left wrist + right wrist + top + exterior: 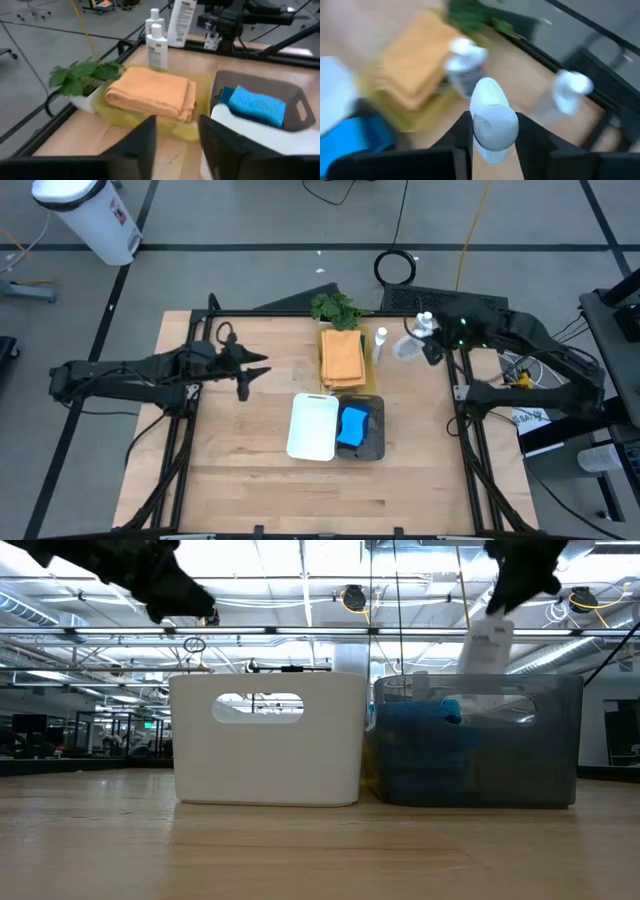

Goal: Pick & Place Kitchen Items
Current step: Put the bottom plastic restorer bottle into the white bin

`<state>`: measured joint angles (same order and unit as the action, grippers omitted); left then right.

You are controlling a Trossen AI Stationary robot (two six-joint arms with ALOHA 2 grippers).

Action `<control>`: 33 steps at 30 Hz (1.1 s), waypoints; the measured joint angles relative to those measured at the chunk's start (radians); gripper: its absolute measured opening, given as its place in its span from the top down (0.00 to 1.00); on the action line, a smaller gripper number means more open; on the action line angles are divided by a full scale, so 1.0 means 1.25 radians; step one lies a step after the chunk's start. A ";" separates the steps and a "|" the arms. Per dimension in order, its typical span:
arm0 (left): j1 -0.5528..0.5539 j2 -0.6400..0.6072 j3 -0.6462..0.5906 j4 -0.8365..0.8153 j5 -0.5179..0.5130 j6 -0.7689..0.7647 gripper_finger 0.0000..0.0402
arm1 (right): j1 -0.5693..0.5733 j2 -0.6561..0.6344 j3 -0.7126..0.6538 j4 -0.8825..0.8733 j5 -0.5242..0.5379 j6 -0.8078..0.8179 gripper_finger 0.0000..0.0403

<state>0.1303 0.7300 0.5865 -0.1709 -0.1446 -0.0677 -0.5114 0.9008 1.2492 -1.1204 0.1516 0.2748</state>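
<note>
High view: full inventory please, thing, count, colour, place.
bottles: three, white; one held in the right fingers above the far right of the table, two standing beside the cloths
cloths: a folded stack, orange-tan, in a yellowish tray at table centre-far
sponge: blue, in the grey bin
grey bin: one, dark grey, centre, right of the white bin
white bin: one, white, centre
plant: one, green, far edge
table: one, light wood
left gripper: dark, over the table's left, fingers apart, holding nothing
right gripper: dark, far right, closed on a bottle
</note>
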 joint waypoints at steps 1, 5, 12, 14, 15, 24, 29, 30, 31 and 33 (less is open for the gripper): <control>0.000 0.020 0.000 0.029 0.004 -0.004 0.58 | 0.034 -0.004 0.010 0.002 0.000 0.012 0.80; 0.000 0.111 0.000 0.133 0.033 0.005 0.38 | 0.199 -0.003 0.021 0.038 0.004 0.048 0.80; -0.001 0.289 0.010 0.372 0.169 0.038 0.19 | 0.466 0.075 0.022 0.219 0.050 0.029 0.80; -0.004 0.333 0.029 0.403 0.203 0.038 0.18 | 0.515 0.109 0.022 0.280 0.054 0.002 0.80; -0.007 0.357 0.042 0.413 0.214 0.040 0.18 | 0.533 0.126 0.022 0.307 0.063 -0.012 0.80; -0.075 0.520 0.159 0.426 0.238 0.134 0.24 | 0.546 0.253 0.022 0.438 0.067 -0.085 0.80; -0.086 0.569 0.195 0.423 0.235 0.135 0.28 | 0.545 0.280 0.022 0.500 0.065 -0.124 0.80; -0.086 0.575 0.200 0.419 0.235 0.130 0.28 | 0.545 0.282 0.022 0.518 0.064 -0.131 0.80; -0.086 0.583 0.205 0.421 0.235 0.128 0.29 | 0.545 0.284 0.022 0.534 0.064 -0.137 0.80; -0.086 0.589 0.208 0.422 0.235 0.125 0.30 | 0.545 0.285 0.022 0.561 0.063 -0.153 0.80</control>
<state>0.0230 1.4660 0.8467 0.3568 0.1487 0.0880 0.1703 1.2568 1.2762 -0.4188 0.2302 0.0835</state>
